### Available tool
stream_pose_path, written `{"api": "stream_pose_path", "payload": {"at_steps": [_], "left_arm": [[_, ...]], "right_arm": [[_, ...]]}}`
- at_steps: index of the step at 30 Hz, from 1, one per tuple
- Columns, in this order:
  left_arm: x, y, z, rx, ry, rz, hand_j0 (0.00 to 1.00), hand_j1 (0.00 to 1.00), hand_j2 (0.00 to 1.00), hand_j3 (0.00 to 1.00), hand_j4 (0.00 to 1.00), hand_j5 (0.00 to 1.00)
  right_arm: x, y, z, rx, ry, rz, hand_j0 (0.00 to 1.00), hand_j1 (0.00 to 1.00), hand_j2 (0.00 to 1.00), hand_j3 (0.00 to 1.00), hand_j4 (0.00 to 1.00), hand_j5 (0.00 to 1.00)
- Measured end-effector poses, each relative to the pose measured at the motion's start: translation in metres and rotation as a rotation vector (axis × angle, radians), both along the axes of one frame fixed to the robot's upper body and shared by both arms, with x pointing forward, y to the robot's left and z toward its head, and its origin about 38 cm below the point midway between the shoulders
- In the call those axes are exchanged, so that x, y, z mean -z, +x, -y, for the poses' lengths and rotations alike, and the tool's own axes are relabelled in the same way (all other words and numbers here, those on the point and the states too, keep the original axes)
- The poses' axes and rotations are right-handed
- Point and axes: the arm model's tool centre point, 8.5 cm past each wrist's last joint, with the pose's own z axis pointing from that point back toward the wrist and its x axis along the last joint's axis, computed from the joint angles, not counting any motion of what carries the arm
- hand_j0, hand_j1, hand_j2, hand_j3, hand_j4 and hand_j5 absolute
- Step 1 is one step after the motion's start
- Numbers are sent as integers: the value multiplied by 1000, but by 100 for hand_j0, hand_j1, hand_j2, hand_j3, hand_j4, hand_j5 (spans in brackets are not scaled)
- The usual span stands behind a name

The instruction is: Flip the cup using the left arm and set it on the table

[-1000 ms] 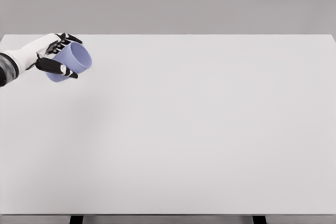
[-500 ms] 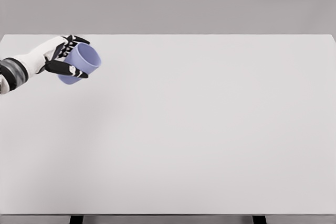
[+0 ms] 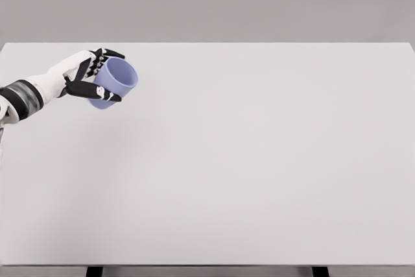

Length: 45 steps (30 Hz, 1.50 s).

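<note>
White and bare, the table fills nearly the whole head view, its far edge meeting a plain grey backdrop. Only 1 arm shows: the left arm enters at the picture's left edge, white with a dark band at the wrist, reaching over the table's far-left part. Its left hand is wrapped around the cup, black fingers curled over the top of the wall and the thumb pressed along the lower side. The lavender cup is held tilted, its open mouth turned up and to the right, toward the table's middle, and it appears to be off the surface.

By my reading the flip is mid-way. The next move calls for more wrist roll until the cup stands square, then a gentle lowering before the fingers let go.

No brand, label or writing is visible anywhere.
</note>
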Motion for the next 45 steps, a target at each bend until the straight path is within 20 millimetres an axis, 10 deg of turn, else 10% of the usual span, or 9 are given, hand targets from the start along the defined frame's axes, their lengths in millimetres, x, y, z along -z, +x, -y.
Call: {"api": "stream_pose_path", "payload": {"at_steps": [45], "left_arm": [[90, -8, 2, 4, -475, 144, 66, 66, 66, 66, 66, 66]], "right_arm": [[0, 0, 0, 0, 0, 0, 100, 100, 100, 100, 100, 100]]}}
